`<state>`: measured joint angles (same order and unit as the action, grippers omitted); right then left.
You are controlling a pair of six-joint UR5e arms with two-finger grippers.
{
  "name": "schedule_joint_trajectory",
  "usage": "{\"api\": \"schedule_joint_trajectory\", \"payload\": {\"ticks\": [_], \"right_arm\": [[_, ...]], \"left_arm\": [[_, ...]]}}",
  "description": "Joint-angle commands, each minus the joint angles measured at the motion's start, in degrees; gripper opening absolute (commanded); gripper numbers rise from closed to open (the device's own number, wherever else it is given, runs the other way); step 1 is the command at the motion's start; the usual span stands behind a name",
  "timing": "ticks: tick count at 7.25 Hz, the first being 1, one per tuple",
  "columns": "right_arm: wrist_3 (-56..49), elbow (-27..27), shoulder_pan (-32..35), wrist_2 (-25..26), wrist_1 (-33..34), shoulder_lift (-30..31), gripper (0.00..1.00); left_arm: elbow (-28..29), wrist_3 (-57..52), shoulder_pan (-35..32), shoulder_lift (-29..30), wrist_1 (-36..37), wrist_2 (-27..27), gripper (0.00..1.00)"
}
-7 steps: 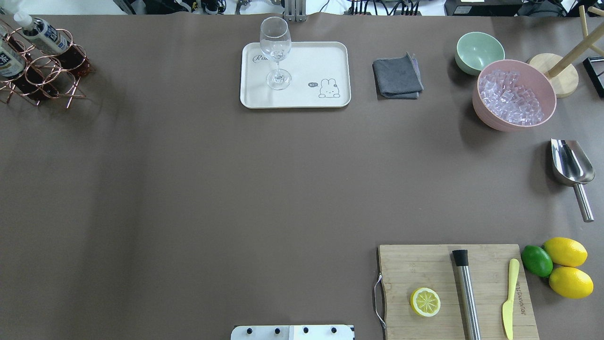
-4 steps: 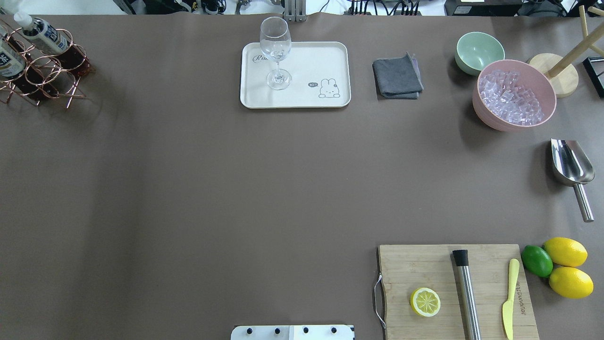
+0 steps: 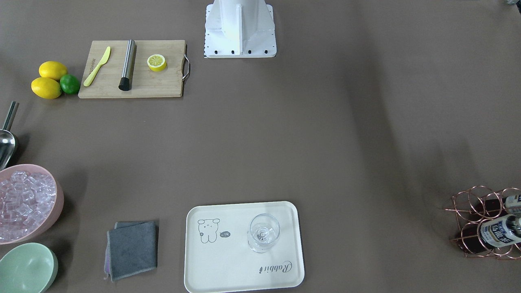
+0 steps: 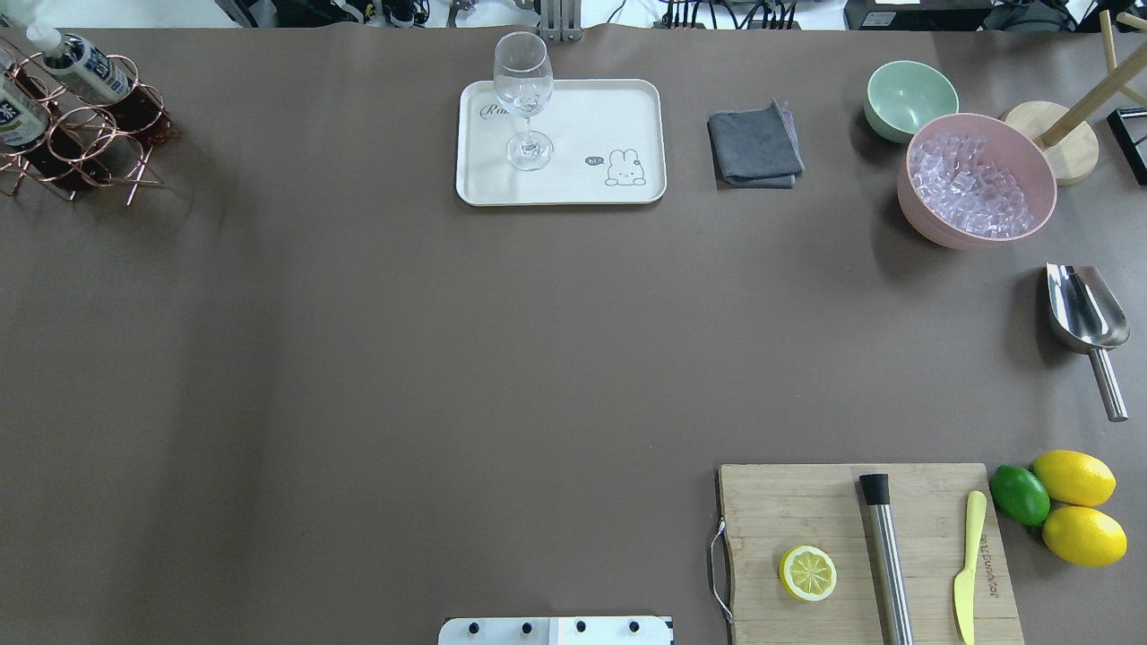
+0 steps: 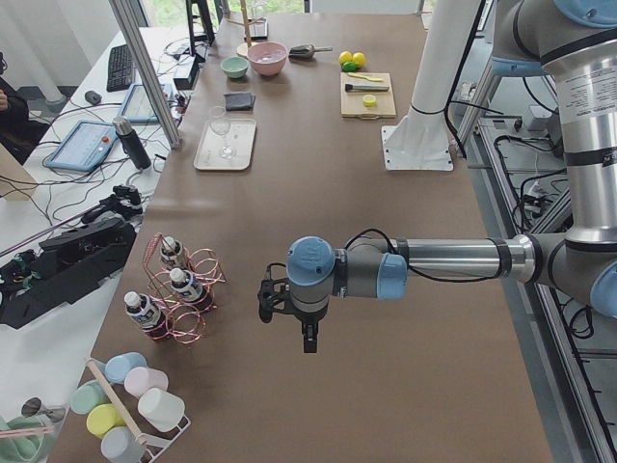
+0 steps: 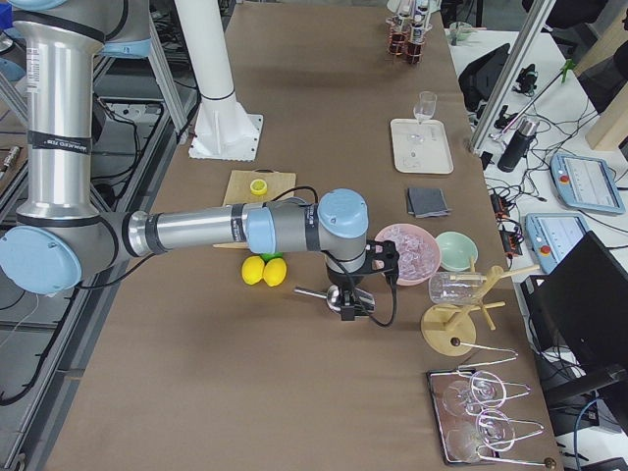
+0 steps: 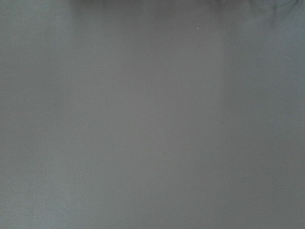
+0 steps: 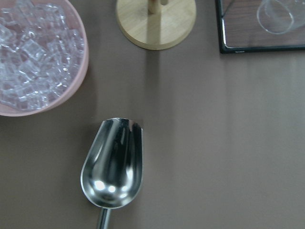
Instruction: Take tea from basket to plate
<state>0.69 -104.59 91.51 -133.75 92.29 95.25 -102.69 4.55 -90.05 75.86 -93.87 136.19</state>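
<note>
Only the two side views catch the arms. Seen from the robot's left end, the left arm (image 5: 443,258) reaches out over bare desk (image 5: 386,405), its left jaws pointing down near the basket (image 5: 198,289). I cannot tell how far open they are, but they hold nothing. This view alone shows all three tea bottles (image 5: 183,285), upright in the basket. The overhead and front views each show two, cut by the frame edge. The overhead view shows the plate (image 4: 591,116) well apart from the basket, with a glass (image 4: 524,98) standing on it.

From the right end, the right arm (image 6: 196,231) hangs its right jaws over the scoop (image 8: 114,162); their opening cannot be told either, but they are empty too. The right wrist camera looks down on the scoop, with the pink bowl (image 8: 78,81) of ice beside it. The left wrist camera shows only desk.
</note>
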Motion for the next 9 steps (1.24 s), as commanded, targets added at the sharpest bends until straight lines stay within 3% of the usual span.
{"api": "schedule_joint_trajectory", "payload": {"ticks": [1, 3, 4, 5, 6, 8, 9], "right_arm": [[0.36, -0.79, -3.51, -11.47, -0.09, -4.35, 1.00], [0.45, -0.88, -9.21, -12.15, -3.74, -9.62, 1.00], [1.15, -0.44, -13.07, -12.06, -12.83, -9.74, 1.00], [7.42, -0.44, -15.81, -12.06, -17.79, -9.91, 1.00], [13.66, -0.61, -17.83, -12.15, -23.50, -11.04, 1.00], [15.39, -0.18, -20.40, -11.62, -35.63, -11.67, 1.00], [15.48, -0.09, -20.75, -11.45, -40.38, -11.76, 1.00]], "left_arm": [[-1.19, 0.02, -2.65, -0.01, 0.09, 0.40, 0.98], [0.04, 3.07, -6.79, 0.42, 0.26, 0.66, 0.98], [0.99, 19.10, -7.07, 5.04, 0.26, 0.49, 0.98], [4.75, 34.67, -6.98, 11.18, -0.17, 0.40, 0.98], [7.13, 42.48, -6.89, 15.41, -0.53, 0.40, 0.98], [16.68, 64.85, -5.93, 29.71, -0.62, 0.48, 0.98], [21.17, 72.71, -2.27, 34.31, -3.49, -0.12, 0.98]]}}
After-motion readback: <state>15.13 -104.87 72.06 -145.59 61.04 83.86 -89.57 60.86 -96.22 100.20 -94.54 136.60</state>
